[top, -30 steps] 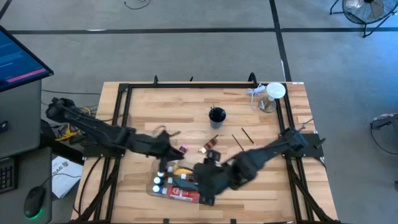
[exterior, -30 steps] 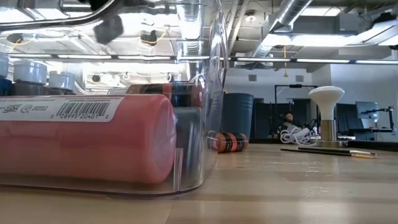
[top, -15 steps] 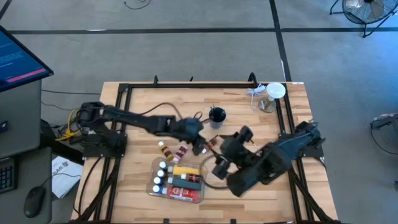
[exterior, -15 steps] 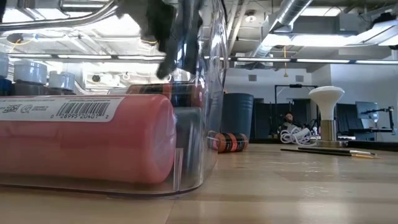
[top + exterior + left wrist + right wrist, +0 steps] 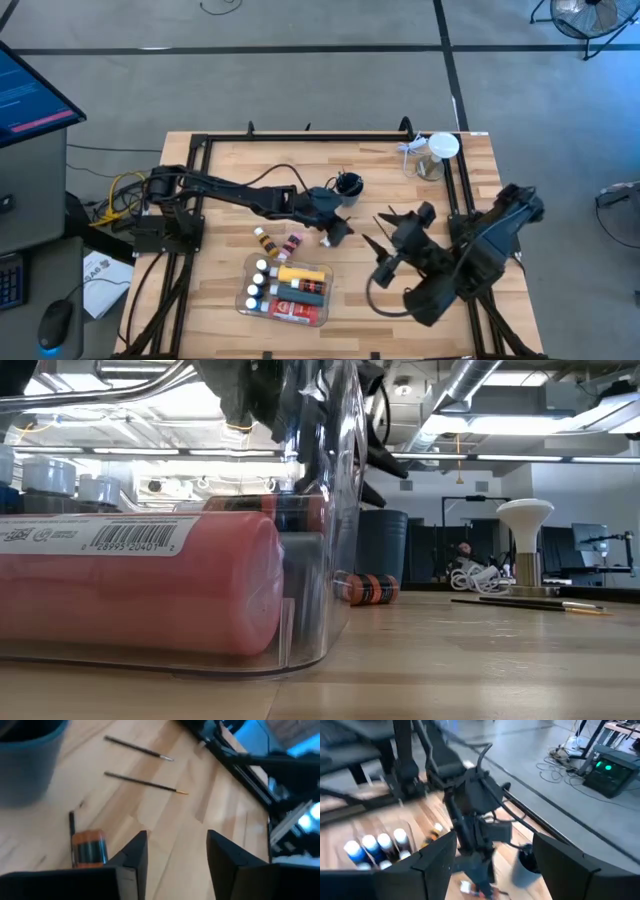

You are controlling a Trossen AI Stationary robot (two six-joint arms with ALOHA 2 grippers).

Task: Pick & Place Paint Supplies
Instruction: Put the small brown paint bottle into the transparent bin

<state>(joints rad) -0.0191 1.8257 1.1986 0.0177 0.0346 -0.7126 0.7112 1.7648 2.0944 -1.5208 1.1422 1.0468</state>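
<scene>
From the high view, the wooden tabletop [image 5: 230,170] fills the middle of the frame. The left arm reaches from the left edge toward the centre, its left pincer [image 5: 335,228] just below a dark cup [image 5: 349,185]. Whether it is spread cannot be told from here. The right arm folds in at the lower right, its right pincer [image 5: 383,268] pointing left over bare wood. A clear bin [image 5: 285,291] at lower centre holds white-capped bottles [image 5: 257,287], a yellow bottle [image 5: 297,273] and a red tube [image 5: 290,313]. Two small bottles [image 5: 280,242] lie just above the bin, and thin brushes [image 5: 386,224] lie right of centre. A clear jar with white lid [image 5: 437,155] stands at the upper right.

The low view adds the bin wall [image 5: 335,510] seen close up, with the red tube [image 5: 140,590] pressed behind it at left and an orange-banded tube [image 5: 368,588] lying on the wood beyond. A brush [image 5: 520,602] rests at right.

The left wrist view alone settles the left pincer [image 5: 176,857]: its fingers stand spread, holding nothing, with the orange-banded tube [image 5: 89,847] at the lower left and two brushes [image 5: 142,767] above.

The right wrist view shows the right pincer [image 5: 492,855] spread wide and empty, facing the left arm, with white-capped bottles [image 5: 377,845] at the lower left.
</scene>
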